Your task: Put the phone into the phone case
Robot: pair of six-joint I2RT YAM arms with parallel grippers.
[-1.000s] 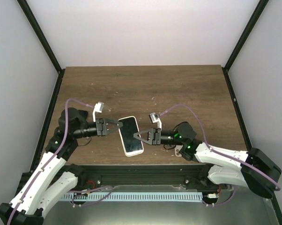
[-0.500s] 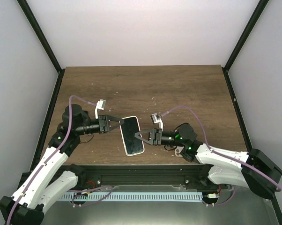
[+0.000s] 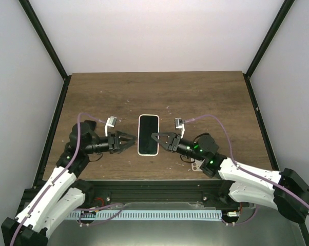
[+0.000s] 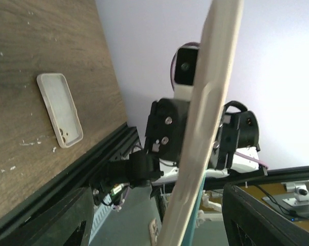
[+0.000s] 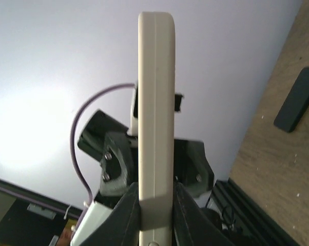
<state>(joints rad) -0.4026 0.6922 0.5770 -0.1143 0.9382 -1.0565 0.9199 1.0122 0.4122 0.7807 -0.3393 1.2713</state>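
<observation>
Phone [image 3: 148, 134] is hanging between left gripper [image 3: 130, 141] and right gripper [image 3: 155, 136] above the table [image 3: 206, 97]; phone case [image 4: 59, 109] and a black object are lying on it.

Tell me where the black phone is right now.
Right wrist view: the black phone is the cream-edged slab held edge-on at centre, well apart from the black object on the wooden table at the frame's right edge. The top view shows it between the grippers.

Lab test cell: white walls [image 3: 159, 36], black frame posts [image 3: 43, 38], wooden tabletop [image 3: 206, 97].
</observation>
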